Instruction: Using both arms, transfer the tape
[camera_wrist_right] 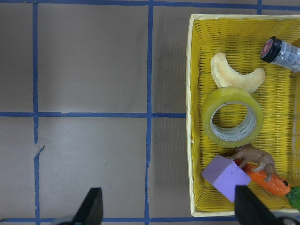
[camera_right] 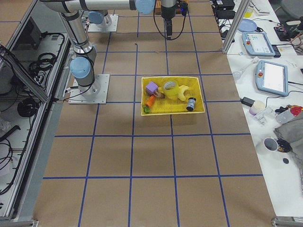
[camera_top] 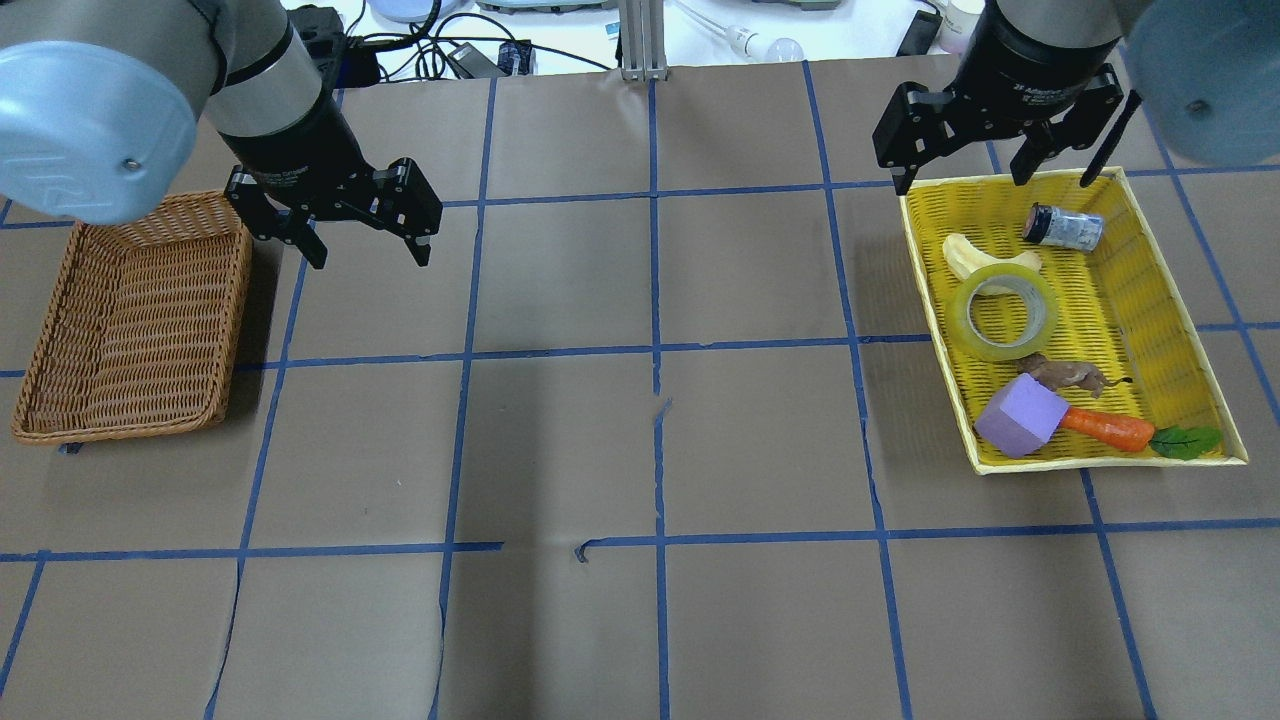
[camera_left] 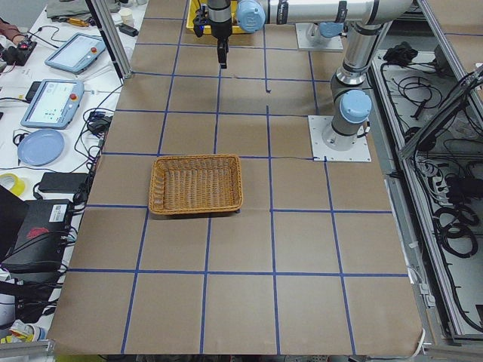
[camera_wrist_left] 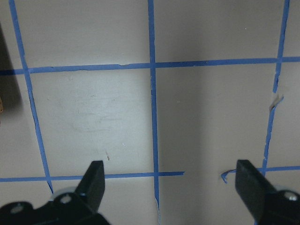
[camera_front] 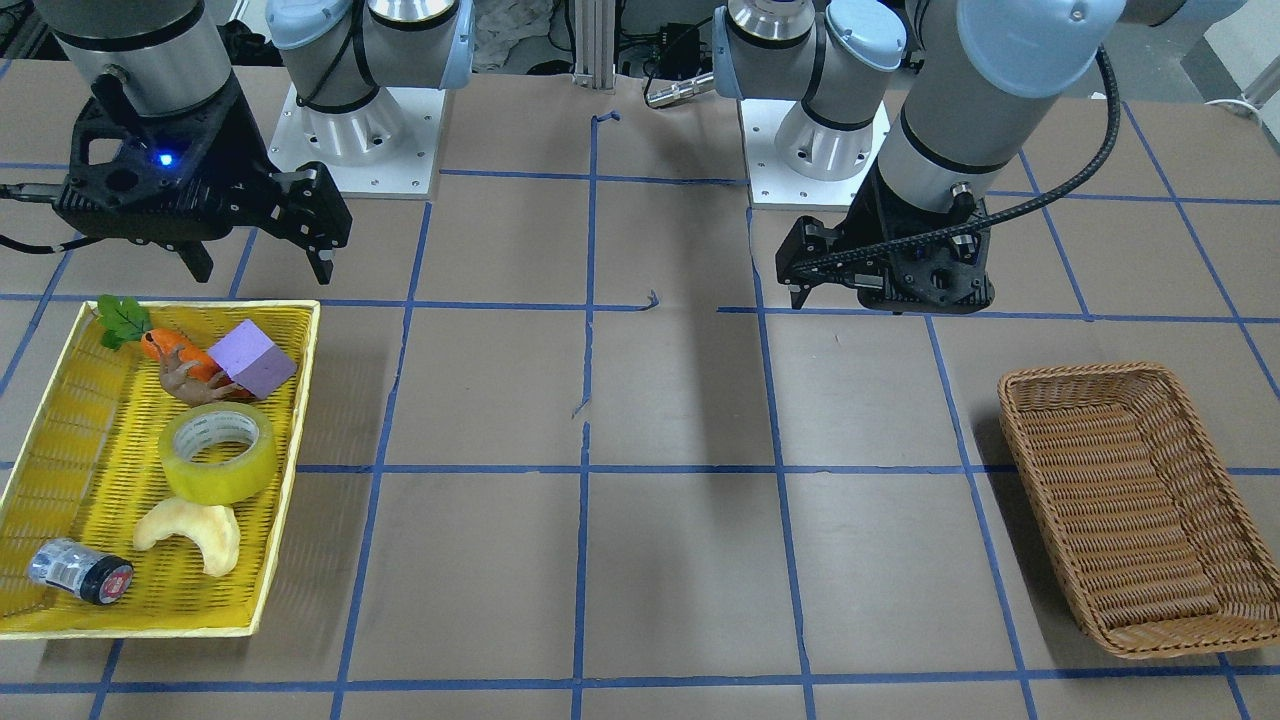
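From the front: right gripper (camera_front: 260,268) spread wide, empty, at the yellow tray's (camera_front: 70,440) edge; tape (camera_front: 220,478) lying flat inside, below its fingertips. Overhead: left gripper (camera_top: 370,258) parted too, empty, beside the wicker basket (camera_top: 140,320). Right wrist: tape ahead-right, between pale curved piece (camera_wrist_right: 234,77) and purple block (camera_wrist_right: 225,177).

The wide roll of translucent yellow packing tape (camera_top: 1003,312), its white core faintly printed, lies flat with its hole upward in the yellow mesh tray (camera_top: 1150,300), touching the pale curved piece (camera_top: 965,252) and just beside the brown figurine (camera_top: 1065,374).
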`<state>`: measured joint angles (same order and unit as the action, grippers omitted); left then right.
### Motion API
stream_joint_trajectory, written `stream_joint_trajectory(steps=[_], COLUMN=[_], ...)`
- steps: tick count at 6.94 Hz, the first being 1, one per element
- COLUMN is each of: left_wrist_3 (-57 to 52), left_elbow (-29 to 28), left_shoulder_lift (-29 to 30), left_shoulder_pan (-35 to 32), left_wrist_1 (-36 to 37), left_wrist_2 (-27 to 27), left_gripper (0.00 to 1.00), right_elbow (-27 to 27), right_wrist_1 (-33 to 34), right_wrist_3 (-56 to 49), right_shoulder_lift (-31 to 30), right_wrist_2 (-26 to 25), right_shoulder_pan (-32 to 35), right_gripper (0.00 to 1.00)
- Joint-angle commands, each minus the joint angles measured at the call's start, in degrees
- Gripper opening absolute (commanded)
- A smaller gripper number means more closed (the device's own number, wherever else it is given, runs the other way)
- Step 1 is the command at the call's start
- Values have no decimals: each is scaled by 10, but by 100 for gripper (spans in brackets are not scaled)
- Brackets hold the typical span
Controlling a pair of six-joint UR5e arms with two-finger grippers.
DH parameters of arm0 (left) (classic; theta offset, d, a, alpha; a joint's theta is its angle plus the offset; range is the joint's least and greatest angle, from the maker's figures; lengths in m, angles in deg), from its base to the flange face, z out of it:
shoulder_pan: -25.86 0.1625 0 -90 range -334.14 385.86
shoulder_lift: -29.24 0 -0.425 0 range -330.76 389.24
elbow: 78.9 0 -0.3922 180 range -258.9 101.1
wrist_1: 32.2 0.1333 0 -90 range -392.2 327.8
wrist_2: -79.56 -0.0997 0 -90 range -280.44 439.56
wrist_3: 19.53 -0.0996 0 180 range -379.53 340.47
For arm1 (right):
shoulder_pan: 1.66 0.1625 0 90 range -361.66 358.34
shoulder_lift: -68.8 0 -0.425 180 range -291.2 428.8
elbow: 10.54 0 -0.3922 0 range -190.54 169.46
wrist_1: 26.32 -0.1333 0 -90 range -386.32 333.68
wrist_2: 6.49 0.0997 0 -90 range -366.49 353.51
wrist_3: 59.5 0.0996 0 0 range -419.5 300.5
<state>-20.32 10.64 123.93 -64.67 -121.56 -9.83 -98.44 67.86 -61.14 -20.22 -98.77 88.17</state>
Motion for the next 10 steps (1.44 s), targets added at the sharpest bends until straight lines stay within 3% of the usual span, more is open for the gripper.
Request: stream_joint_trajectory(steps=[1,10], left_wrist_3=[0,5], left_elbow=[0,-1], left_shoulder_lift=[1,5], left_shoulder_pan=[0,-1], left_wrist_1=[0,0], left_wrist_2=[-1,1], left_gripper=[100,100], right_elbow=[-1,-1], right_wrist_1=[0,14], right_wrist_3=[1,2], right_shoulder_lift=[0,3], right_wrist_2=[-2,6], right_shoulder_pan=[-1,-2], right_gripper=[100,100])
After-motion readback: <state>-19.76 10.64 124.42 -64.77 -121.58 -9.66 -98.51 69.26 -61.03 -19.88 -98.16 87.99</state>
